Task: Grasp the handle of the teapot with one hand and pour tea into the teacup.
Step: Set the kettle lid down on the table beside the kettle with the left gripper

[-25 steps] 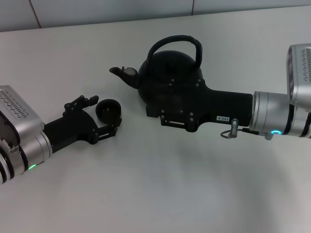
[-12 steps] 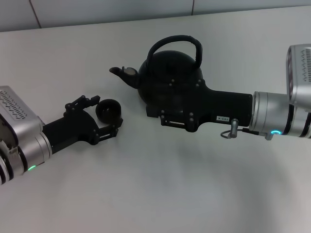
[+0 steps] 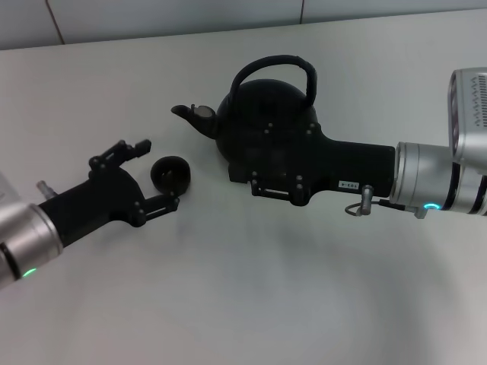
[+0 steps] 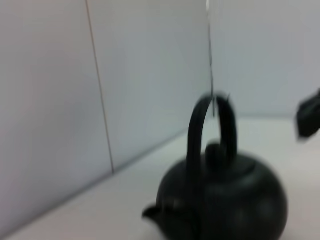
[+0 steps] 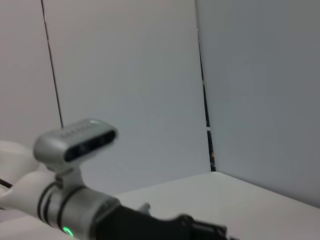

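Sitting just beyond the left gripper (image 3: 146,173) fingers, the teacup (image 3: 170,174).

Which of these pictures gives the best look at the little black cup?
The head view: the teacup sits in plain sight on the table, just beyond the open left claw's fingers. The left wrist view shows only the teapot; the right wrist view shows no cup.

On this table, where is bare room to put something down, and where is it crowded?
Bare white table lies in front of both arms, and behind the matte-black round teapot. Crowded: the strip holding the open left claw, small black teacup and teapot spout.
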